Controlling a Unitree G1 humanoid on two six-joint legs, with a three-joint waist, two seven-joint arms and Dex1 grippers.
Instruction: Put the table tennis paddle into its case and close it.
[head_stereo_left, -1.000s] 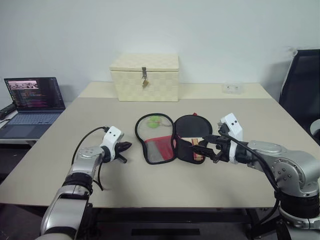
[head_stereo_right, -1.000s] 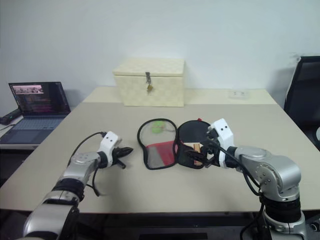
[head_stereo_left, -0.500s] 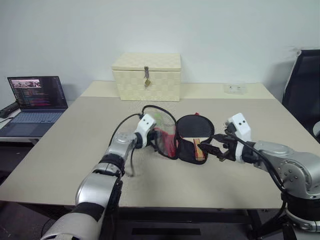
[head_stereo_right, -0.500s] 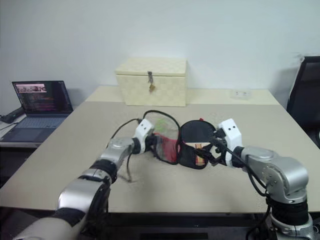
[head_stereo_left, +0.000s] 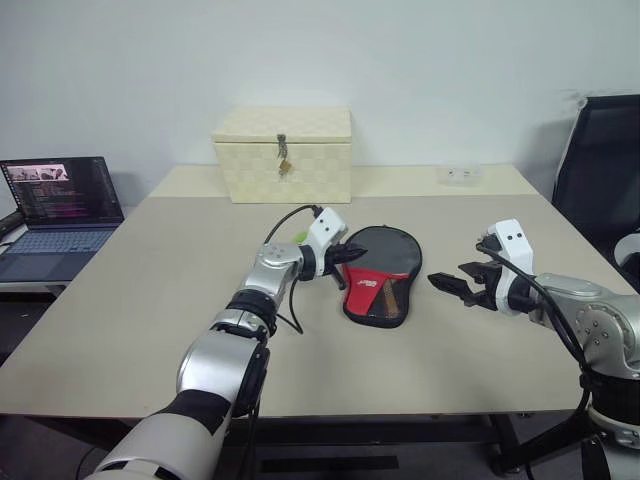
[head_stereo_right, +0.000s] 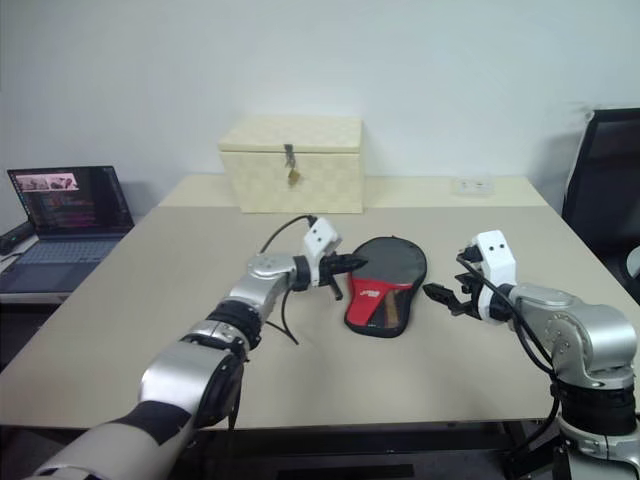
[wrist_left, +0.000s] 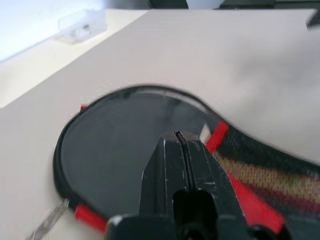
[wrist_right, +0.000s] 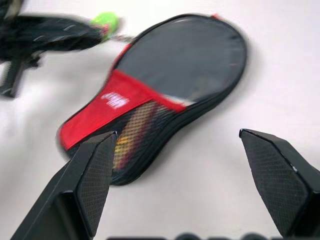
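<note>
The case (head_stereo_left: 380, 285) lies folded over in the middle of the table, black with a red panel and a mesh pocket. The table tennis paddle is inside it; only a light wooden patch (wrist_right: 132, 132) shows through the mesh. My left gripper (head_stereo_left: 355, 255) is shut, its tips over the case's left edge with nothing seen between the fingers (wrist_left: 176, 137). The green charm (wrist_right: 106, 21) lies on the table beside that gripper. My right gripper (head_stereo_left: 450, 280) is open, hovering right of the case and clear of it.
A cream latched box (head_stereo_left: 282, 154) stands at the back of the table (head_stereo_left: 150, 300). A small clear plastic box (head_stereo_left: 460, 173) sits at the back right. A laptop (head_stereo_left: 58, 200) is off to the left, and a black chair (head_stereo_left: 600, 160) to the right.
My left gripper swept right and up, flipping the case's open mesh half over the paddle. My right gripper let go of the handle end and drew away to the right.
</note>
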